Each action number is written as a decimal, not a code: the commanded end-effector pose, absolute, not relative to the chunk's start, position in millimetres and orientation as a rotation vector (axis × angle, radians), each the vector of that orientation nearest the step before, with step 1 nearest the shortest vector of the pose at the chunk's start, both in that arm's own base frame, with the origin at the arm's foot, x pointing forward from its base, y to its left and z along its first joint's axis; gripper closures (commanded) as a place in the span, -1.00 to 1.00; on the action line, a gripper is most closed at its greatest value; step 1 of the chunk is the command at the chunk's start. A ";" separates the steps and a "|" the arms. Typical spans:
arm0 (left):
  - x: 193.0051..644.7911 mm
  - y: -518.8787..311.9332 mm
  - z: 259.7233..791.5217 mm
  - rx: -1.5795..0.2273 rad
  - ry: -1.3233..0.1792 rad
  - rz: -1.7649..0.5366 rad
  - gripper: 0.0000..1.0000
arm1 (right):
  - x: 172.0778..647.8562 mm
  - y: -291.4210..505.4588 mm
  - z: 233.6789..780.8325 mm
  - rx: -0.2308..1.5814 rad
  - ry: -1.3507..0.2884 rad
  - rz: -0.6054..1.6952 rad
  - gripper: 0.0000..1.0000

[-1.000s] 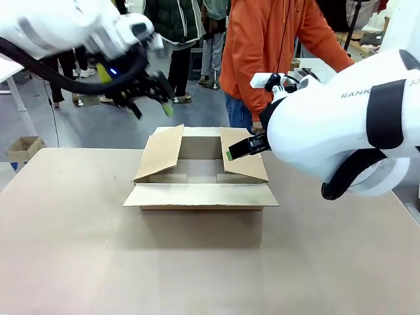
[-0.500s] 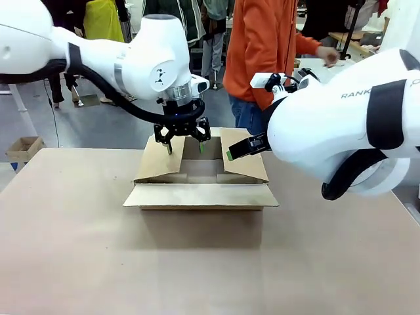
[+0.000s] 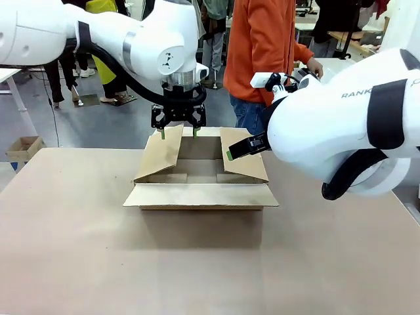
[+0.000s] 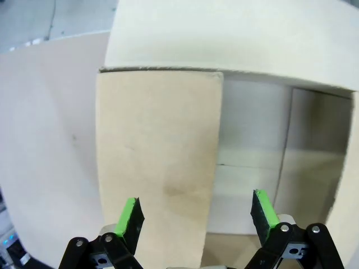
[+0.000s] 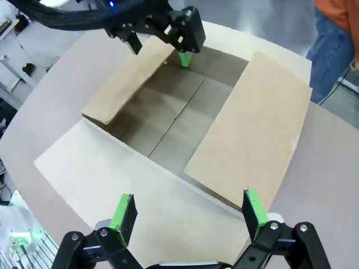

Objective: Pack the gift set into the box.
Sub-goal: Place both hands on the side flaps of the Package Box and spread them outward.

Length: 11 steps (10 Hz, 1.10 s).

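Observation:
The box [image 3: 200, 195] stands mid-table with its four flaps open and nothing visible inside. My left gripper [image 3: 178, 134] hangs open over the far left corner, its fingers either side of the raised left flap [image 4: 157, 140]. From that wrist, the left gripper [image 4: 196, 214] looks down onto this flap and the bare box floor. My right gripper [image 5: 188, 214] is open above the near right side of the box [image 5: 252, 123], and it sees the left gripper [image 5: 158, 51] across the opening. Beside the right flap, the right gripper [image 3: 239, 149] is partly hidden by its arm. The gift set is out of view.
A person in an orange top [image 3: 262, 46] stands just beyond the box, one hand at a table behind. A small brown carton [image 3: 23, 147] sits on the floor far left. Bare tabletop [image 3: 197, 269] stretches in front of the box.
My left arm swung in from the upper left to the box's far left flap, then rose slightly. The right arm stayed still. The person's hand shifted behind.

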<state>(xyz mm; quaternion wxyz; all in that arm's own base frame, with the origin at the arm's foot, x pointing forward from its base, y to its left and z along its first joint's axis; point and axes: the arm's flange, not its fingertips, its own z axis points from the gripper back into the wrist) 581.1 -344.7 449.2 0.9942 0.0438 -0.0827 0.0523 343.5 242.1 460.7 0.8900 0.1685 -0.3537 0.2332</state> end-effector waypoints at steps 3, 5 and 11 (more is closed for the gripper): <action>594.0 -363.4 435.7 0.327 -0.160 0.044 -1.00 | 343.6 241.6 462.5 0.343 -0.746 0.480 -1.00; 599.2 -362.6 425.9 0.378 -0.113 0.044 -1.00 | 343.6 241.6 462.5 0.343 -0.746 0.480 -1.00; 586.1 -336.0 431.9 0.457 -0.100 0.007 -1.00 | 343.6 241.6 462.5 0.343 -0.746 0.480 -1.00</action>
